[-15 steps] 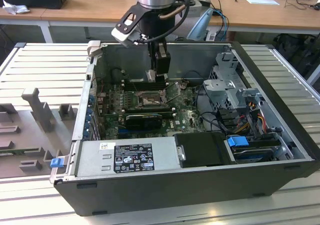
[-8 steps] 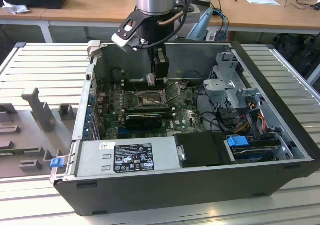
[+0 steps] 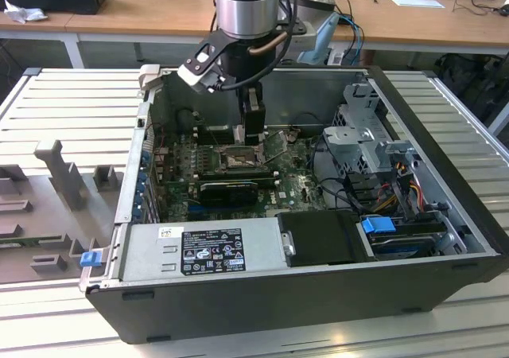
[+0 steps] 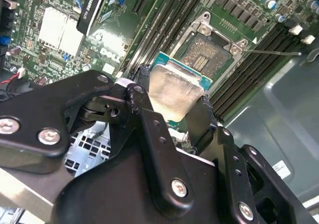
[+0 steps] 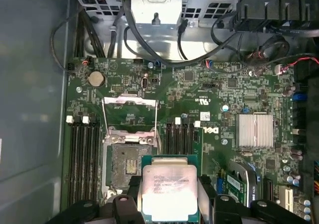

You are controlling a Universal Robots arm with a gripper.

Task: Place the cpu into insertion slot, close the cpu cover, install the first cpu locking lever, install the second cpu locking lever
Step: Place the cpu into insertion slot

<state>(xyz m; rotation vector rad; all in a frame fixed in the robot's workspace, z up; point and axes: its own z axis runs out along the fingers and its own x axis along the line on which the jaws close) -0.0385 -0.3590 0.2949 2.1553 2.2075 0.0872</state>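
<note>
One cpu (image 5: 169, 188) we see clenched in the gripper (image 3: 253, 129) jaws, hanging near the uncovered insertion slot (image 5: 127, 167) inside the computer case (image 3: 318, 298).

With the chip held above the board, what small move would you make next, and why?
Probably shift the chip sideways until it sits squarely over the open socket: the fingers grip it, the cover stands raised, and the chip appears offset from the socket in both wrist views.

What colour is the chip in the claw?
The chip is silvery with a green edge, best seen in the first wrist view.
</note>
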